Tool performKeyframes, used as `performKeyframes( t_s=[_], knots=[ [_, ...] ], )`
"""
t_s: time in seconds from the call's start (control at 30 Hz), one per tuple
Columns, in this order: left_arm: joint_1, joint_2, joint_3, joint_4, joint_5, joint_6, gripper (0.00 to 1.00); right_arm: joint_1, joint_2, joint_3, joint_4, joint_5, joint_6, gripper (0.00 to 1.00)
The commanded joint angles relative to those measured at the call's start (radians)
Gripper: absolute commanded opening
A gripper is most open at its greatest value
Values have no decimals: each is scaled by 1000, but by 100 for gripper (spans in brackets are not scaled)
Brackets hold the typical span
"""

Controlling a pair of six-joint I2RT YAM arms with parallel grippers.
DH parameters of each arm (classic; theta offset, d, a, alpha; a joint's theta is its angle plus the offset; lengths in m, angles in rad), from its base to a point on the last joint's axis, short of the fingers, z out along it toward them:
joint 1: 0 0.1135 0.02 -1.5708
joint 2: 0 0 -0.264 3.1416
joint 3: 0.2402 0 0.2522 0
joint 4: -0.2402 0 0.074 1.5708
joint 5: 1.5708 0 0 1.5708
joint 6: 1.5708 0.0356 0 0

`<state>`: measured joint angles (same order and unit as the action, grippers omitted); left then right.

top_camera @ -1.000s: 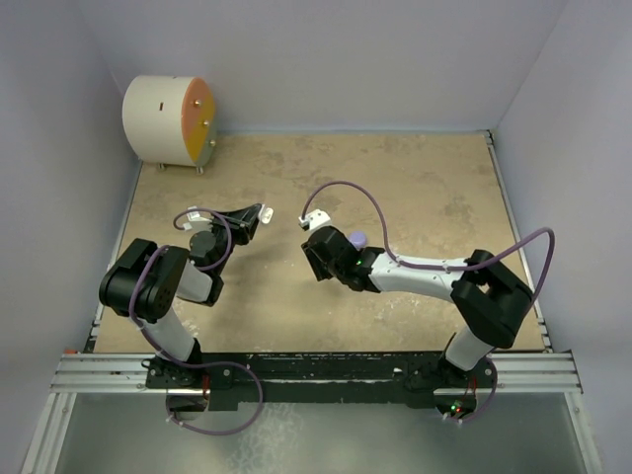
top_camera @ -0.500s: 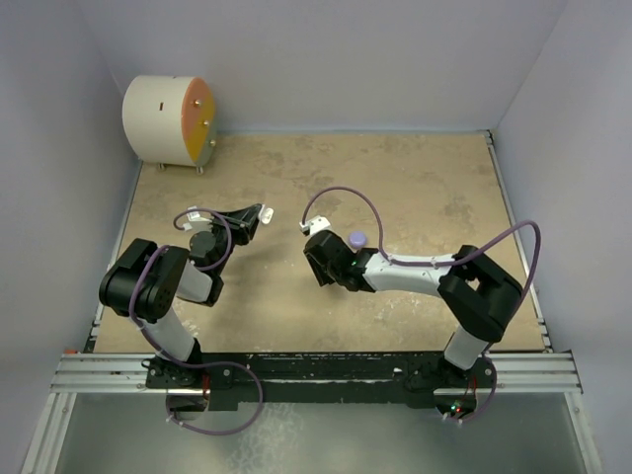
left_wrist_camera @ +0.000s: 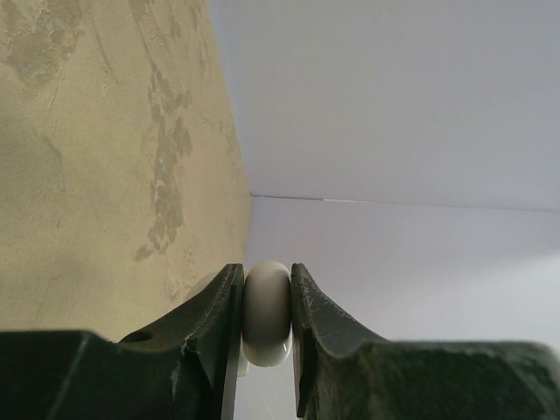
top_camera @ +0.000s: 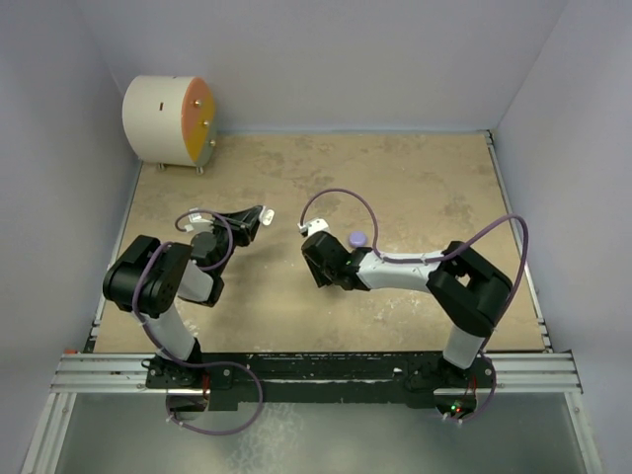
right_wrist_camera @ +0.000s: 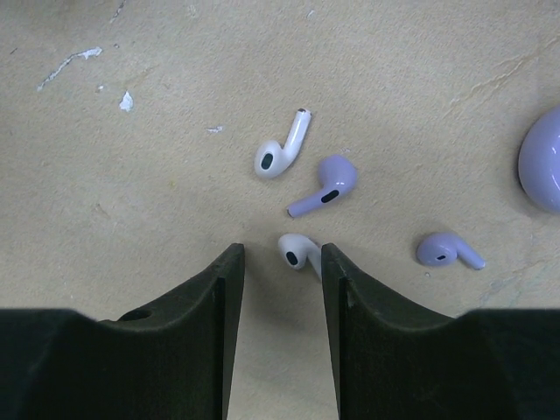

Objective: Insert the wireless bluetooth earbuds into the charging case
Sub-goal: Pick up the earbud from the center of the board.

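Earbuds lie centrally on table, away from edges.

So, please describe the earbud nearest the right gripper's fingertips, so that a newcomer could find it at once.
On the sandy table, four earbuds lie scattered ahead of the right gripper. The white earbud lies between its open fingertips. The second white bud lies farther ahead, and the middle bud and the rightmost bud are lilac.

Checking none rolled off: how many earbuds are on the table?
4: far white bud, middle lilac bud beside it, near white bud between the fingers of the right gripper, right lilac bud. More may be hidden.
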<state>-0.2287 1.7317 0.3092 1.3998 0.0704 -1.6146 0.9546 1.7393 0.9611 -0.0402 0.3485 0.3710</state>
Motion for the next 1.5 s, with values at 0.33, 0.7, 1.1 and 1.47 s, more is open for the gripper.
performKeyframes(
  t_s=[0.33,0.7,1.1,1.47],
  knots=[
    [9,11,12,100,12,-14,0,-32,35,52,-33,34,40,43],
    [9,14,13,103,14,-17,0,-58,34,46,-33,34,48,41],
    [9,15,12,105,14,-18,0,-71,27,38,-38,11,49,38],
    [9,10,4,111,14,-17,0,-70,10,17,-55,7,56,37]
  ],
)
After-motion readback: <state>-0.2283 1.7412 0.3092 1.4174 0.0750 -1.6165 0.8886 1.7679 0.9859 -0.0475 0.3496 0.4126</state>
